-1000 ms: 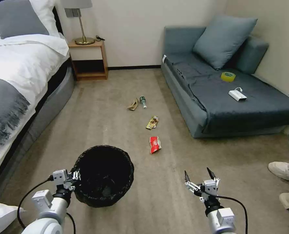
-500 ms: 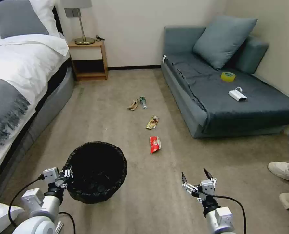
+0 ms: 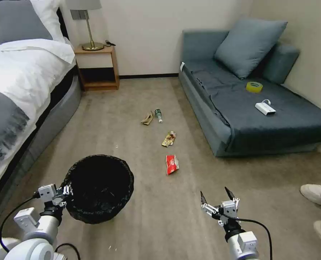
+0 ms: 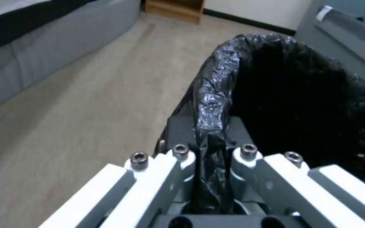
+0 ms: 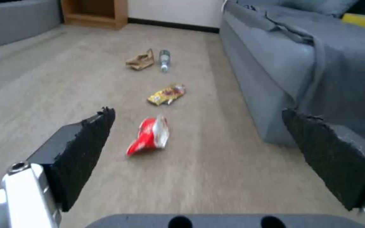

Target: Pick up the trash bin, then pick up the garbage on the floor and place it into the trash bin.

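Bin liner: I saw crinkled black plastic, glossy on the rim of the trash bin [image 4: 216, 82] pinched in my left gripper [image 4: 210, 136].
Finger pads: my right gripper [image 5: 197, 139] showed rough, matt black pads [image 5: 85, 148], held wide apart.
Gripper links: smooth white pieces with dark metal screws.
Floor: the carpet [image 3: 138, 216] looked matt, short-piled.
Ahead of right gripper: the red-white packet [image 5: 149, 136] and gold wrapper [image 5: 166, 94] looked shiny; the tan paper [image 5: 140, 60] was crumpled, dull.

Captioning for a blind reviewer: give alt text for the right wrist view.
The right gripper, jaws open, hovers low over beige carpet, facing a red-white snack packet; beyond lie a gold-brown wrapper, clear bottle and tan crumpled paper.
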`<state>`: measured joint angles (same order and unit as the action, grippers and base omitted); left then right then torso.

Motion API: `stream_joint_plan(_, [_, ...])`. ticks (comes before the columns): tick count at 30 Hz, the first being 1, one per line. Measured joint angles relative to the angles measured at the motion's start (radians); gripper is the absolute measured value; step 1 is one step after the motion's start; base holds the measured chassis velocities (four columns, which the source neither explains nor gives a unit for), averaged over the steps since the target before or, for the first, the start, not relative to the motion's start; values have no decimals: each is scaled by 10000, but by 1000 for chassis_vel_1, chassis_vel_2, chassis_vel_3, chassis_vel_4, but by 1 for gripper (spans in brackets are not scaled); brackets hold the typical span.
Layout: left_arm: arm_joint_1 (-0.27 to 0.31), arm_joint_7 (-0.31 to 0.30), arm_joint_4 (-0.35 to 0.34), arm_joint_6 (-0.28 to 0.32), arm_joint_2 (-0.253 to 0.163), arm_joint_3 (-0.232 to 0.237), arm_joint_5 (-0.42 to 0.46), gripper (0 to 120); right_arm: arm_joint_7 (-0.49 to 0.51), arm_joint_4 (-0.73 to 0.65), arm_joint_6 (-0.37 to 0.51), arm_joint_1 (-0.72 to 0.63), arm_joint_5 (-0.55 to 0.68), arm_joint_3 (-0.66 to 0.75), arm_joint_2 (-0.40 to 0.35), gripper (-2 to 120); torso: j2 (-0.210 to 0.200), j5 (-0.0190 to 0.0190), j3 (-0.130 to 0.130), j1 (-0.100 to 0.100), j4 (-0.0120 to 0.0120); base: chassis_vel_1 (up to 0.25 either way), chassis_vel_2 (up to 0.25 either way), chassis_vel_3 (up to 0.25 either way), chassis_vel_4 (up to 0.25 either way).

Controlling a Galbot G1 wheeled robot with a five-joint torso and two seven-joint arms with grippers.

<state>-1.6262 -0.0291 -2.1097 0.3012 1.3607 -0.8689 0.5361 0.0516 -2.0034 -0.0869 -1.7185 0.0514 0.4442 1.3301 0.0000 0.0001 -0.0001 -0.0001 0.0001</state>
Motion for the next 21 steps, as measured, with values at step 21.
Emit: stream_joint_plan(21, [33,69,6,-32,43,-195,58,5,67,707,-569,639,122,-806,9,100,-2,3,3,3,-2,-283,283,275,-284])
